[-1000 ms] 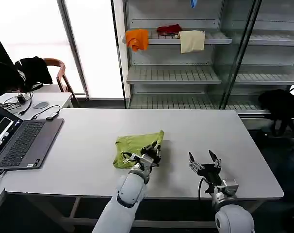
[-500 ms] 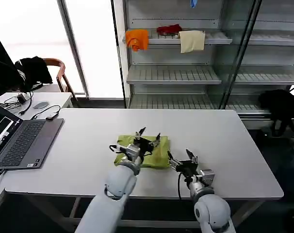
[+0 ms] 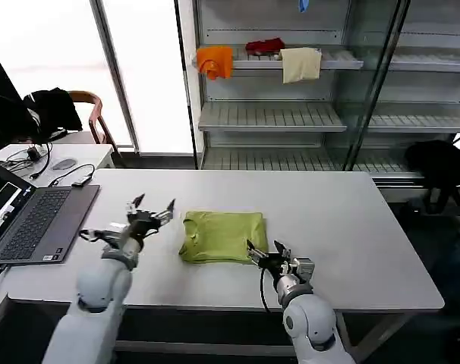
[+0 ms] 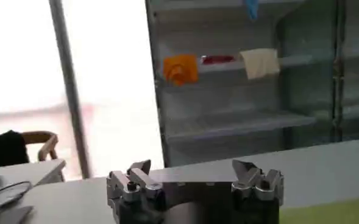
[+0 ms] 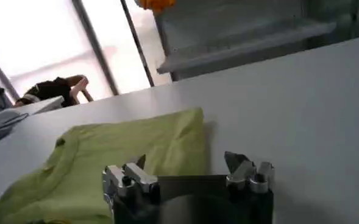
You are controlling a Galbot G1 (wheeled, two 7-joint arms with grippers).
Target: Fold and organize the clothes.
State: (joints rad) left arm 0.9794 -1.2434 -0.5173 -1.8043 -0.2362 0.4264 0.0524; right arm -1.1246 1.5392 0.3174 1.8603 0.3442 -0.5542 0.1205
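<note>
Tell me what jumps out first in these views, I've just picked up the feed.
The lime-green T-shirt lies folded into a compact rectangle at the middle of the white table. The left gripper hovers open, lifted off to the shirt's left, and the right gripper sits open at the shirt's near right corner. An open laptop lies at the table's left end, and orange, red and cream cloths sit on the shelf behind.

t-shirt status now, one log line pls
t-shirt: folded, flat on table | left tool: open, raised left of shirt | right tool: open, at shirt's near-right corner
</note>
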